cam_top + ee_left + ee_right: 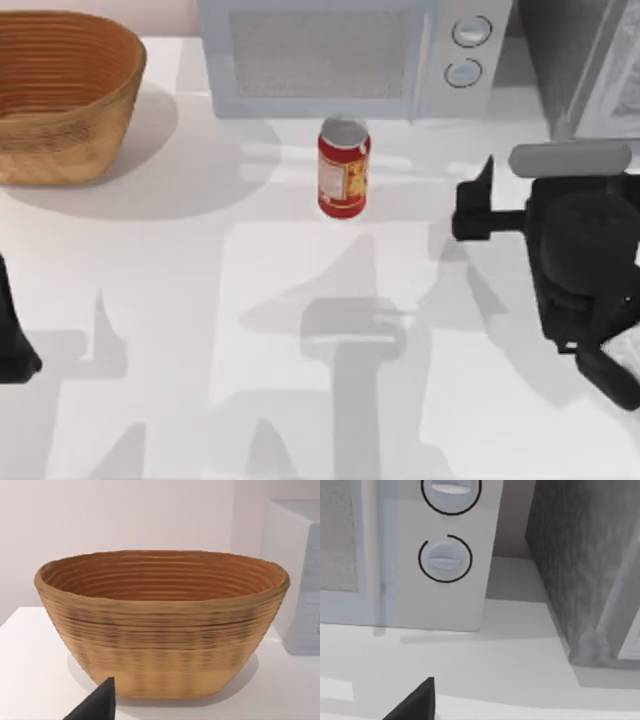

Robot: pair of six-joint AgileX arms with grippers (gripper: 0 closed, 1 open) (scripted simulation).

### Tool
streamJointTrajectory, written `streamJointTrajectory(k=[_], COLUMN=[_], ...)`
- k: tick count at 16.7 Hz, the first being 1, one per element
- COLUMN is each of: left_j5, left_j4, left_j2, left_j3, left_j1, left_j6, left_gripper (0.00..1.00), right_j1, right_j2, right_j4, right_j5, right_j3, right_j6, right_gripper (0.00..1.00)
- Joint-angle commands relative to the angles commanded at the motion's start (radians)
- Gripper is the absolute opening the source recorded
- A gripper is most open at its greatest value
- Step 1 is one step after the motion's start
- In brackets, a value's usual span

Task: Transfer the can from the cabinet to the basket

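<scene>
One can (344, 168) stands upright on the white desk (300, 350), long axis vertical, silver top up, red side w/ yellow-and-white label facing the near edge of the desk; it sits just in front of the microwave (320, 55), near the middle of that unit's front, not touching it; it's outside the cabinet (585, 65) and well apart from the basket (62, 95).

One basket, oval, tan wicker, ribbed inside, open side up, stands on the desk to the left of the microwave; the left wrist view shows it (160, 625) w/ nothing visible in the part of its interior that shows.

One microwave, white, w/ two round knobs (445, 560) stacked one above the other at its right end.

One cabinet, dark grey speckled, w/ pale framed door, stands to the right of the microwave, w/ a gap between; right wrist view shows its grey side (575, 565) beside the knob panel.

Two arms; right gripper (478, 208) hovers right of the can, level w/ it but apart, in front of the gap between microwave and cabinet; jaws hold nothing; can't tell how far open.

Left gripper (12, 335) is parked at the desk's left edge, in front of the basket; can't tell jaw state; one dark fingertip (97, 705) points toward the basket.
</scene>
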Motion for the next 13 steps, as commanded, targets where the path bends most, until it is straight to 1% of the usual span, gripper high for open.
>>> streamJointTrajectory(k=[7, 10, 13], left_j5=[0.0, 0.0, 0.0], left_j4=[0.0, 0.0, 0.0], left_j2=[0.0, 0.0, 0.0], left_j3=[0.0, 0.0, 0.0], left_j1=[0.0, 0.0, 0.0], left_j6=[0.0, 0.0, 0.0], left_gripper=[1.0, 1.0, 1.0], right_j1=[-0.296, -0.392, -0.462], right_j2=[-0.884, -1.246, -1.534], right_j4=[-0.561, -0.765, -0.925], right_j5=[-0.3, -0.417, -0.512], right_j3=[-0.289, -0.39, -0.467], right_j6=[-0.007, -0.01, -0.013], right_gripper=[1.0, 1.0, 1.0])
